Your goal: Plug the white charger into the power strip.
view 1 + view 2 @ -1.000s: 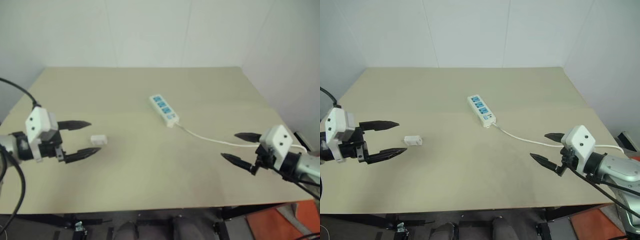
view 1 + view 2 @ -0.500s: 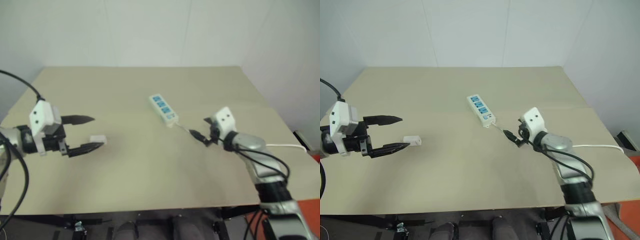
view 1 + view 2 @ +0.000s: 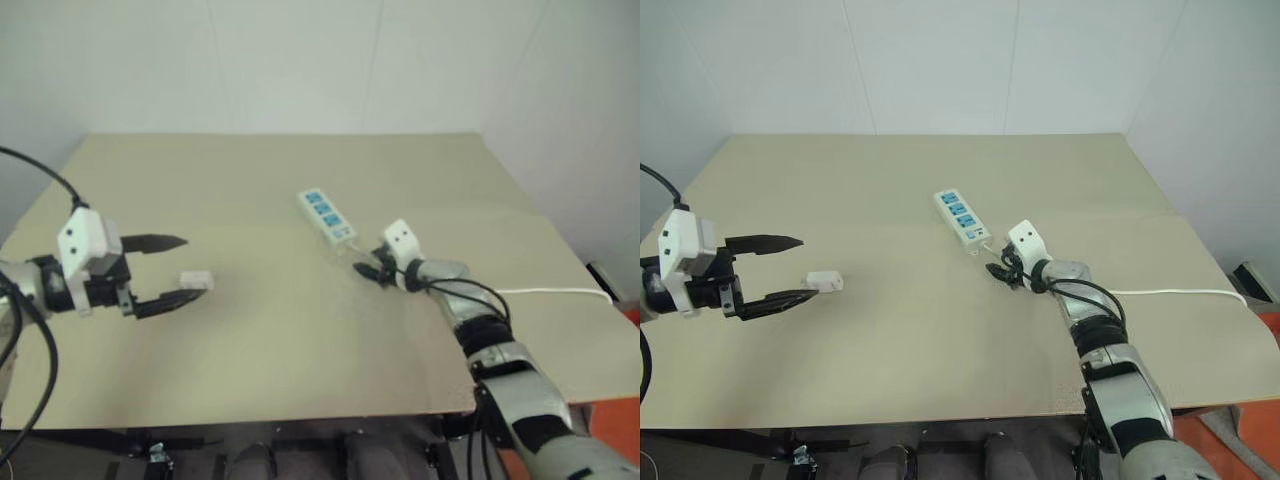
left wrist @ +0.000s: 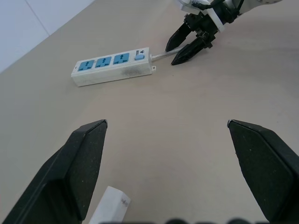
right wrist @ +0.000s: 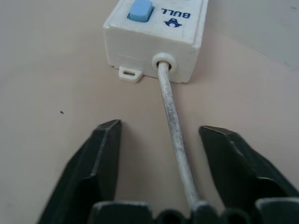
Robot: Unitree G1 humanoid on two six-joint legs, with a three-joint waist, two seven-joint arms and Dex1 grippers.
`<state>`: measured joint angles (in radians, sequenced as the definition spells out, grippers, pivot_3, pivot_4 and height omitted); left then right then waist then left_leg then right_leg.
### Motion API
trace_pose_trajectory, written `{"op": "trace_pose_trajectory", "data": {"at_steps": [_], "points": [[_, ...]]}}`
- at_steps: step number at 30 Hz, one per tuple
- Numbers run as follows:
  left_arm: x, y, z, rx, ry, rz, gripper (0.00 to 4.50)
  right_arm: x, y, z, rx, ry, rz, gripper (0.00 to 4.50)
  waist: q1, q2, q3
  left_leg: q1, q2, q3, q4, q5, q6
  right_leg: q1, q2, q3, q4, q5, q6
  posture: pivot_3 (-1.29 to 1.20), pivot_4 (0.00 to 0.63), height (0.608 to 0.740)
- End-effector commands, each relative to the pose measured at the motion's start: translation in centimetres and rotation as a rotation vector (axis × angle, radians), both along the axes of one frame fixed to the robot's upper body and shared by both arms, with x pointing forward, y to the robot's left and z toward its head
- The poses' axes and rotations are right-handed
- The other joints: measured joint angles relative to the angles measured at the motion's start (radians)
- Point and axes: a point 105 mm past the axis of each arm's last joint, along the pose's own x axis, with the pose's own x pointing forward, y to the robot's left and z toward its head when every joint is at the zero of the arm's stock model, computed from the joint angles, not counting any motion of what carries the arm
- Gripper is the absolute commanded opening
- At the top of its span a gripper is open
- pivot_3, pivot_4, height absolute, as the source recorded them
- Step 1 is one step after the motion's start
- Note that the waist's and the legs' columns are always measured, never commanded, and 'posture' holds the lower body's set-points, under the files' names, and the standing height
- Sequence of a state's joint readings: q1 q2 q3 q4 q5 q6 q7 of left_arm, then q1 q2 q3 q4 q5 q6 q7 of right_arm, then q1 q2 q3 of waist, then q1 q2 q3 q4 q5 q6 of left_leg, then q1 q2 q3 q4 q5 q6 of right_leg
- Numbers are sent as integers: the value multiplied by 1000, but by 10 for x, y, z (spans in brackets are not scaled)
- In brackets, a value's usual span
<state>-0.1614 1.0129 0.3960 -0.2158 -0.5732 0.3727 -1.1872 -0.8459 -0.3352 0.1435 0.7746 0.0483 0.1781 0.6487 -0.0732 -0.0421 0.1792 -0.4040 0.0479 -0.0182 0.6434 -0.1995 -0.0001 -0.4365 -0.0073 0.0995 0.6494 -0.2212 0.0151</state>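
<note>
Straddling the power strip's cable (image 5: 175,135) just in front of the power strip (image 3: 962,221), the right gripper (image 5: 161,163) has its fingers apart, not clamped, apparently positioned to steady the strip. The left gripper (image 3: 785,270), fingers spread wide, hovers above and short of the white charger (image 3: 824,282) lying on the table (image 3: 940,340), well apart from the strip, ready for pickup.

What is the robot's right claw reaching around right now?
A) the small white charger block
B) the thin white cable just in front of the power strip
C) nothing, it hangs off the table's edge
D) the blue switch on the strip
B: in the right wrist view the right gripper has its two fingers on either side of the cable, just where it leaves the power strip; the fingers are apart, not clamped.
</note>
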Motion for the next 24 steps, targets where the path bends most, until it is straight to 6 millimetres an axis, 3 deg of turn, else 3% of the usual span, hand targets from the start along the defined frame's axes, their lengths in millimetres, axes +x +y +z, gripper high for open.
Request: {"op": "trace_pose_trajectory", "data": {"at_steps": [1,6,12,18,24], "points": [[-3,-2,12,9,-74,-6,4500,3,-1,2,-18,-13,13,1795,0,0,0,0,0,0,0,0,0,0,0,0,0,0,0,0,150,740],[-3,-2,12,10,-77,-7,4500,-3,3,3,-26,-24,74,39,0,0,0,0,0,0,0,0,0,0,0,0,0,0,0,0,150,740],[-4,-2,13,15,-74,-18,4500,-59,13,21,-4,-100,296,11,5,0,0,-3,0,-1,0,0,0,-2,0,-1,0,0,-1,0,150,740],[2,-6,10,13,-61,-37,4500,-105,14,22,-21,-108,406,11,1,0,0,-1,0,0,0,0,0,-2,0,0,0,-2,3,0,150,740],[5,-9,10,9,-56,-59,4500,-97,7,16,-10,-108,298,1967,3,0,0,5,0,0,0,0,0,0,1,0,6,-2,0,0,150,740]]}}
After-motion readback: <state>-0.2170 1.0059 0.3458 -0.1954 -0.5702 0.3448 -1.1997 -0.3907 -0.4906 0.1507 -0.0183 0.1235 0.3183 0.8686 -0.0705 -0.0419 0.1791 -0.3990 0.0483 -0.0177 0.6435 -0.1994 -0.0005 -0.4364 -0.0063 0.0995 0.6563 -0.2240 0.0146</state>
